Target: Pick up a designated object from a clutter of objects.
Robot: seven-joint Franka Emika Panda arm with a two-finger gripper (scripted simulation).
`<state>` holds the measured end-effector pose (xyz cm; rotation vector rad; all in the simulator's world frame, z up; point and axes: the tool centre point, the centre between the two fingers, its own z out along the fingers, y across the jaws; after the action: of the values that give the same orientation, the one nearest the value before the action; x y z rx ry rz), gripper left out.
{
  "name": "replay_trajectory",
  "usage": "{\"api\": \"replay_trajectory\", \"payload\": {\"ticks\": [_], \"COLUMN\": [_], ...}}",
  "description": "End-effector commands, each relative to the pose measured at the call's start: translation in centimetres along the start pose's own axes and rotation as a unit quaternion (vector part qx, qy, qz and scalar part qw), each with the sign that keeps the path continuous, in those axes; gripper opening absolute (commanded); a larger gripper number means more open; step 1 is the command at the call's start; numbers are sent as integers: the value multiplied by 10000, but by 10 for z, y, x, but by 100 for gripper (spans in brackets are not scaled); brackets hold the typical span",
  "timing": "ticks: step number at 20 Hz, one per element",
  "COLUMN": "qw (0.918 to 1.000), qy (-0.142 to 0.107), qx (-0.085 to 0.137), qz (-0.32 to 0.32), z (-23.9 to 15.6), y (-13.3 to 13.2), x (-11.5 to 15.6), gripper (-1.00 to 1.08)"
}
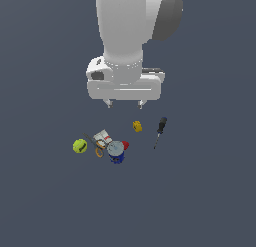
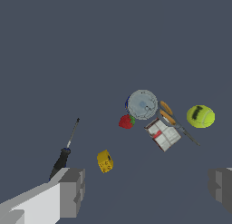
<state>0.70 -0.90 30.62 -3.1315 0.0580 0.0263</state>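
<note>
The yellow-green ball with a dark curved mark lies on the grey floor at the exterior view's left of the clutter; it also shows in the wrist view. My gripper hangs high above the clutter, open and empty, fingers wide apart. The clutter holds a blue can with grey top, a red piece, a white box, orange-handled scissors, a yellow block and a black-handled screwdriver.
In the wrist view the can, red piece, white box and scissors lie close together, the yellow block and screwdriver apart. The ball sits a little apart from the scissors.
</note>
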Motion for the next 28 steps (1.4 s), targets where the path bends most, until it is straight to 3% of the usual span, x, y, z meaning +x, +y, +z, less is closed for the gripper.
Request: {"api": "replay_trajectory", "payload": {"ticks": [1, 12, 20, 28], "qw": [10000, 9997, 9995, 9985], "qy": [0, 182, 171, 164], "qx": [0, 37, 42, 58], "qz": [0, -170, -246, -519], "z": [0, -8, 1, 28], "y": [0, -31, -21, 10], "x": [0, 6, 10, 23], "gripper": [100, 100, 100, 100]}}
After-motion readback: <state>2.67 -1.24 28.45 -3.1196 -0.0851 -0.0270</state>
